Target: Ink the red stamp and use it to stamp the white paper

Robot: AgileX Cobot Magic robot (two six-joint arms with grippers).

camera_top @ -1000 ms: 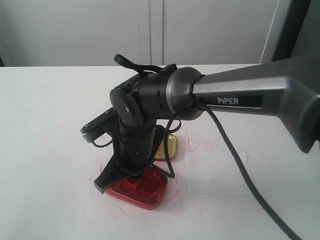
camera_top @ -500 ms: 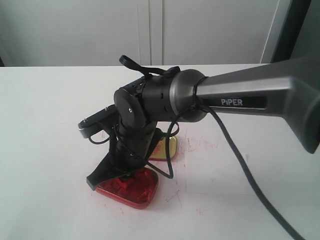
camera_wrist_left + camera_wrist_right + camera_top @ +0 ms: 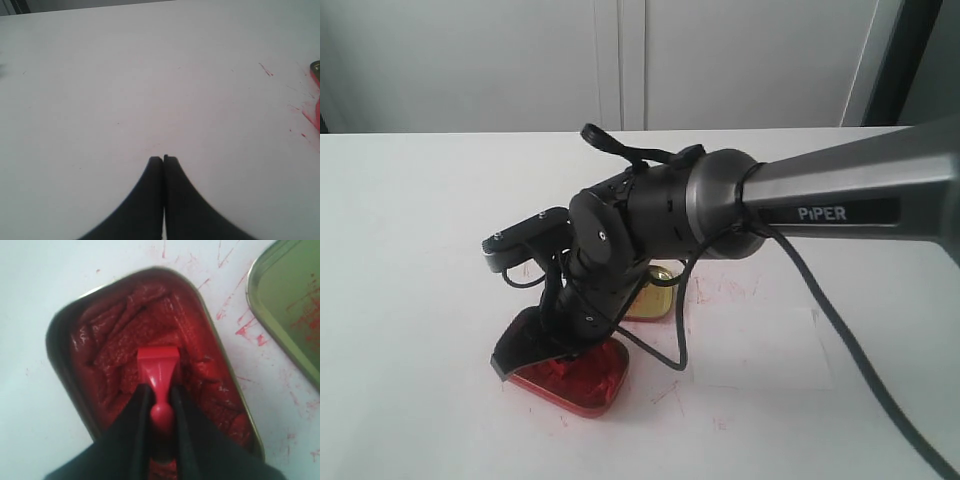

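The red stamp (image 3: 158, 365) stands with its square base down in the wet red ink of the open tin (image 3: 100, 360). My right gripper (image 3: 159, 388) is shut on the stamp's knob handle, one black finger on each side. In the exterior view this gripper (image 3: 545, 352) reaches down into the tin (image 3: 585, 385) at the front left, and the stamp is hidden behind the fingers. The white paper (image 3: 760, 340) lies flat to the right of the tin, apart from it. My left gripper (image 3: 163, 158) is shut on nothing above bare table.
The gold-coloured lid (image 3: 655, 300) with red smudges lies just behind the tin and appears beside it in the right wrist view (image 3: 292, 300). Red ink streaks (image 3: 720, 285) mark the white table (image 3: 410, 250) around the tin and paper. A black cable (image 3: 840, 340) hangs over the paper.
The right forearm has swung to the right and the wrist has tilted. The fingers and the tin under them have shifted slightly left. The grip on the stamp is unchanged.
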